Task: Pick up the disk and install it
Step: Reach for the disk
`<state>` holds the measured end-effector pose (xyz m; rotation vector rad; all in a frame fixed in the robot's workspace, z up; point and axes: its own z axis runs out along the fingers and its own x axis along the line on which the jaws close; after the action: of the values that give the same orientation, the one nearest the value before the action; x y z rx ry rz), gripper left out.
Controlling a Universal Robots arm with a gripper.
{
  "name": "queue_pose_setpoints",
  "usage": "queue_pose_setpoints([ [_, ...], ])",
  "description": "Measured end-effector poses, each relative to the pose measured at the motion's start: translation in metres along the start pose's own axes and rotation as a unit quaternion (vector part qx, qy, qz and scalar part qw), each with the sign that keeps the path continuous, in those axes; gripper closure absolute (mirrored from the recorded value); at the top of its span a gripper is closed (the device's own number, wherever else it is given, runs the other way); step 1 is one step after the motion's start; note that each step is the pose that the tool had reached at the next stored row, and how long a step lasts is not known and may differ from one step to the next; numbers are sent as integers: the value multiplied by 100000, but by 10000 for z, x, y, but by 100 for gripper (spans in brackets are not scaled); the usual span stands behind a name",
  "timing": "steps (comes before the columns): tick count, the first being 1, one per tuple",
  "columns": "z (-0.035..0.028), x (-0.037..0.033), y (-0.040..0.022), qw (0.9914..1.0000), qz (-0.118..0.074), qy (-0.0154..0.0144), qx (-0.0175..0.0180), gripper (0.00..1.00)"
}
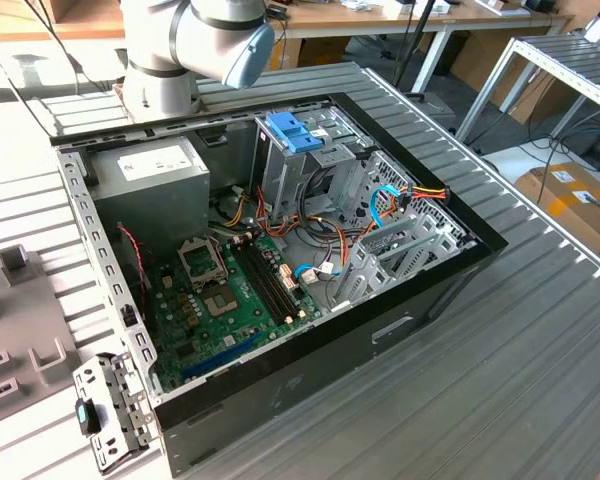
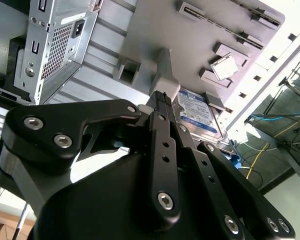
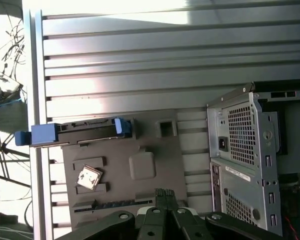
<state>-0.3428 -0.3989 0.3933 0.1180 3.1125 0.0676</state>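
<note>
Well, my gripper (image 3: 163,191) hovers over the grey fixture plate (image 3: 150,145), fingers pressed together on nothing. I see the disk (image 3: 87,131) resting along that plate's edge, close to the table (image 3: 140,65) edge, apart from the gripper.

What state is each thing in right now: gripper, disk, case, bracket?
disk, standing on edge at the side of the grey fixture, ungripped, not installed.
gripper, shut, empty, apart from the disk.
computer case, side open, interior exposed.
blue bracket, seated atop the drive cage.
</note>
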Motion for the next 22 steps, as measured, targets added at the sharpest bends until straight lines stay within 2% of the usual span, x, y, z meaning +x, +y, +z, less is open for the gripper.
queue_pose_setpoints([
  [11,-4,162,-12,100000,-1,-2,-1,89],
  [17,-6,225,-17,100000,-3,1,0,89],
  [20,-8,295,-22,100000,0,-3,-2,89],
  [22,-9,315,-24,100000,-1,-3,-1,89],
])
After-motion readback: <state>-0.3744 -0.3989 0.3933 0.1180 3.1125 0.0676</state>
